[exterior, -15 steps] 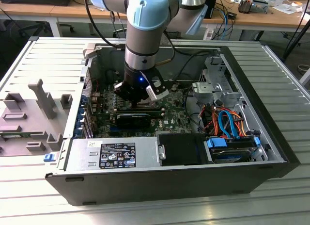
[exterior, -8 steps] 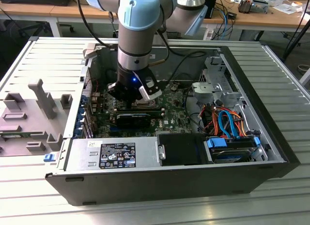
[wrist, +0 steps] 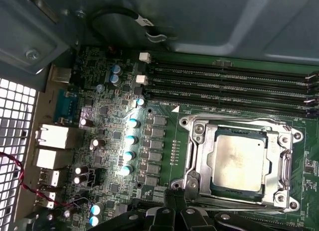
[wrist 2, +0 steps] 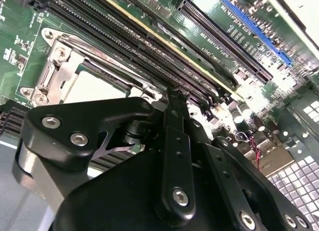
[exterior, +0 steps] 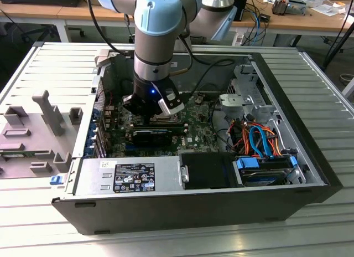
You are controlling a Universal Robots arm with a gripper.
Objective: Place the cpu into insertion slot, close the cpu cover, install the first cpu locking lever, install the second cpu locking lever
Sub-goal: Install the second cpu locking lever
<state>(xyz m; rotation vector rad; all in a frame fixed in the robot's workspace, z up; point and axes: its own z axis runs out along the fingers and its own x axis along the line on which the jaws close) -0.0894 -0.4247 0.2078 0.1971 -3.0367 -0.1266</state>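
Right, we are over the open case (exterior: pixel 310 179) now, with the arm (exterior: pixel 160 41) reaching straight down into it and the gripper (exterior: pixel 150 104) low above the board (exterior: pixel 193 127). In the first wrist view the cpu (wrist: pixel 239 159) sits flat in the slot (wrist: pixel 238 164), its silver-grey top showing through the cut-out of the cover (wrist: pixel 199 161), which lies down around it. We take the cover as closed, resting level on the slot's frame. Along the slot's far side from the gripper run the long black memory slots (wrist: pixel 229 84), side by side. On the other side of the cpu from the cover's hinge stand a row of small silver-topped capacitors (wrist: pixel 130 146), and further off are the rear ports (wrist: pixel 52 136) by the perforated case wall.

The gripper's black linkage (wrist: pixel 174 216) comes in right at the slot's near edge in the first wrist view, just beside the frame. In the second wrist view we see its fingers (wrist 2: pixel 174 141) drawn close together, tips (wrist 2: pixel 172 99) meeting just by the slot's corner and the nearest memory slot. We cannot tell whether anything thin is pinched between them; no chip is held. In the exterior view, a grey plastic fixture (exterior: pixel 38 129) lies beside the case, on the exterior view's left.
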